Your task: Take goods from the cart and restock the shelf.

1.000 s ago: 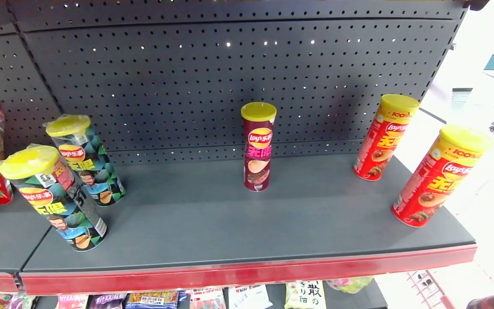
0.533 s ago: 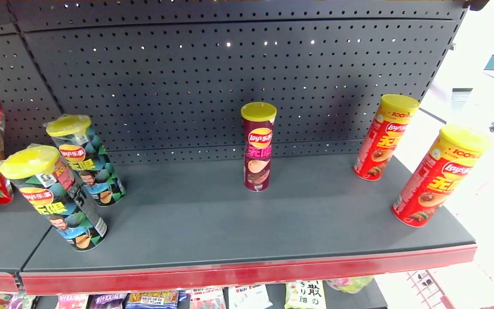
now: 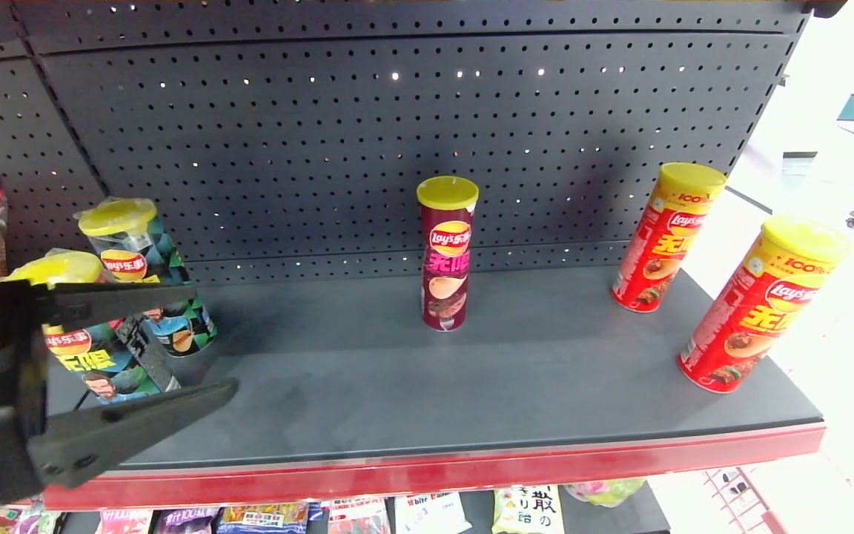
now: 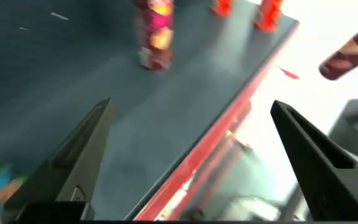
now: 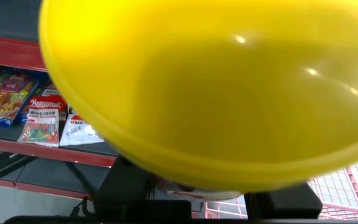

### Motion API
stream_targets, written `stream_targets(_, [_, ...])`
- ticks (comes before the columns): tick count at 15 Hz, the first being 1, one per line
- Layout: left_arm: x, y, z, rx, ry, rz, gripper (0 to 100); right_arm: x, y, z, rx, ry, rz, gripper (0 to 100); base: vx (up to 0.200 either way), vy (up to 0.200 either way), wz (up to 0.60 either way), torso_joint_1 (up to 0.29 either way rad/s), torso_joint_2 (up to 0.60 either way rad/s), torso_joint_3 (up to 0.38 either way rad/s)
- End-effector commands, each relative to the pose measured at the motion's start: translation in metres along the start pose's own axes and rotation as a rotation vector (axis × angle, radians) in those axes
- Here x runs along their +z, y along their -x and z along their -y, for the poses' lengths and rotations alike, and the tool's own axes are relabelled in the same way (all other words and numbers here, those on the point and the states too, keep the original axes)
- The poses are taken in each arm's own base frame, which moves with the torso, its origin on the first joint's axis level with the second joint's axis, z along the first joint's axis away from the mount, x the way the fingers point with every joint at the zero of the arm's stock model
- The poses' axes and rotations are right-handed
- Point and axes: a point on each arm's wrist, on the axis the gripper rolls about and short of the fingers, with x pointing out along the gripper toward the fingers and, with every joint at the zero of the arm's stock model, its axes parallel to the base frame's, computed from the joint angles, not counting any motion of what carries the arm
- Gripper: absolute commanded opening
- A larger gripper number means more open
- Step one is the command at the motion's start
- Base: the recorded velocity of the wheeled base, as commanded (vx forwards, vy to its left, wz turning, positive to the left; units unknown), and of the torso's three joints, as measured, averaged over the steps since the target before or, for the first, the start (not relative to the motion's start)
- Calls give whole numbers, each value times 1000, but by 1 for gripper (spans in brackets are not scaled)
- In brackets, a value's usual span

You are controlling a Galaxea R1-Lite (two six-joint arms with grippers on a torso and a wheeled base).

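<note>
Left claw (image 3: 213,340), spread, newly before two green cans (image 3: 130,256) (image 3: 78,352); one purple can (image 3: 445,259), two red (image 3: 664,237) (image 3: 760,304); right claw (image 5: 202,198) tight on a can (image 5: 216,81).

Black claw (image 3: 213,340), yellow-lidded can (image 5: 216,81), seemingly maroon

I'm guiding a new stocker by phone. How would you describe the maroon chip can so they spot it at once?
Find the dark grey shelf with the red front edge. Near its middle, toward the pegboard, one tall can stands upright alone. It is the shelf's only maroon can: green-patterned cans stand to its left, red cans to its right.
</note>
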Motion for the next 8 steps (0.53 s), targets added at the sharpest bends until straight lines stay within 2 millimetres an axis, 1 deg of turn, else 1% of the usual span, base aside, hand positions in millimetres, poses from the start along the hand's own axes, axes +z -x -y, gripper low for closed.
stream_targets(1, [16,-92,-26,-132,29,-114,100,-1,0,0,0,0,4,0,0,0,0,0,0,0])
stream_targets(2, [20,-112,-35,-145,30,-122,100,-1,1,0,-2,0,6,0,0,0,0,0,0,0])
stream_targets(3, [22,-125,-39,-157,25,-124,100,0,1,0,-2,0,10,0,0,0,0,0,0,0])
stream_targets(4, [25,-147,-45,-176,-8,-127,100,-1,1,0,-5,0,11,0,0,0,0,0,0,0])
stream_targets(5, [25,-162,-52,-189,-42,-129,100,-1,1,0,-10,0,12,0,0,0,0,0,0,0])
stream_targets(6, [24,-170,-55,-192,-59,-130,100,-1,1,0,-10,-1,12,0,0,0,0,0,0,0])
stream_targets(7, [22,-185,-61,-197,-79,-136,100,-1,1,0,-15,-3,12,0,0,0,0,0,0,0])
stream_targets(8, [22,-193,-65,-198,-78,-134,100,-1,2,0,-17,-3,18,0,0,0,0,0,0,0])
